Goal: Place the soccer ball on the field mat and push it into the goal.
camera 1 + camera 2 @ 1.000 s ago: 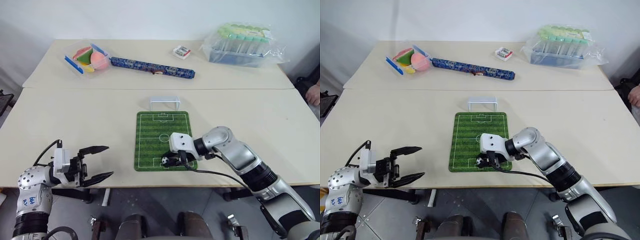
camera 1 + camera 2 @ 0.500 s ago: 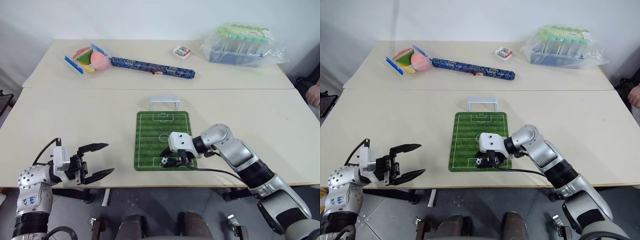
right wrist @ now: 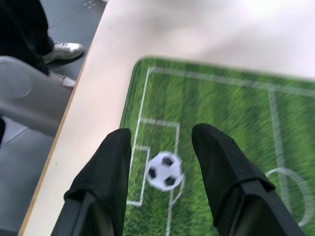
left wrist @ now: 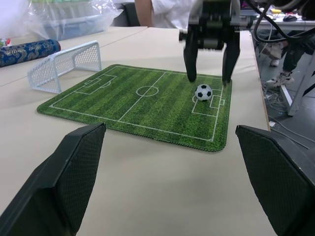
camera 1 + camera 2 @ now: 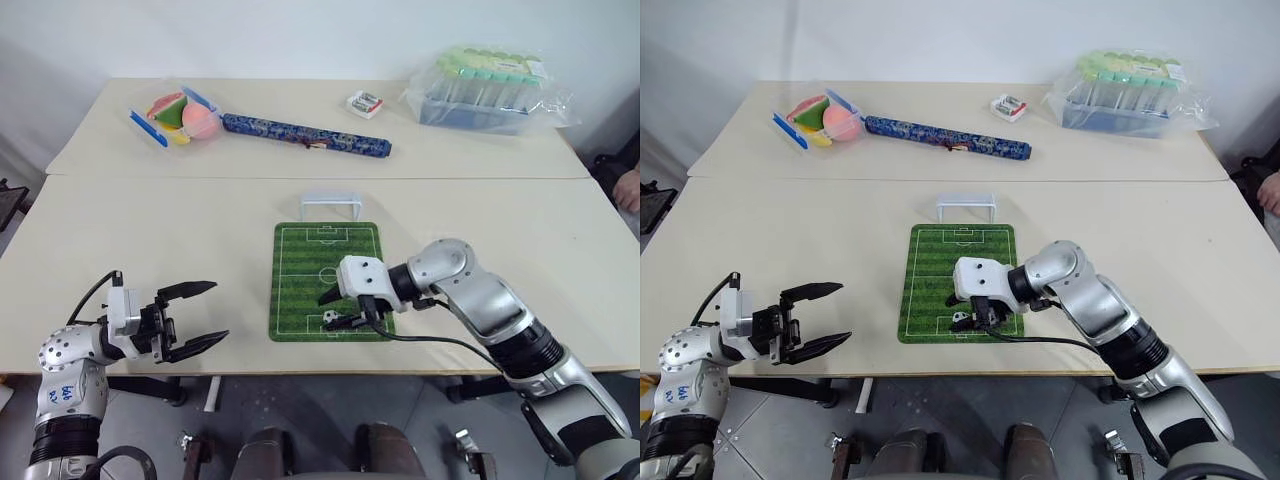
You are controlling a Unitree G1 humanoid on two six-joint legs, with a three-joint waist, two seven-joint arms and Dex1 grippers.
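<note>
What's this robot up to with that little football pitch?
It is playing tabletop soccer. The ball lies on the mat, at the end far from the goal. The right gripper hangs just above the ball with its fingers apart, not gripping it, so the ball looks set down and the push toward the goal is not yet made. The left gripper waits open, off to the side.

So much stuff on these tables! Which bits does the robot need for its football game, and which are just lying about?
For the game:
- soccer ball
- field mat
- goal
- right gripper, open above the ball

Lying about:
- tray of toy fruit
- blue patterned roll
- small white box
- bagged bottles
</note>
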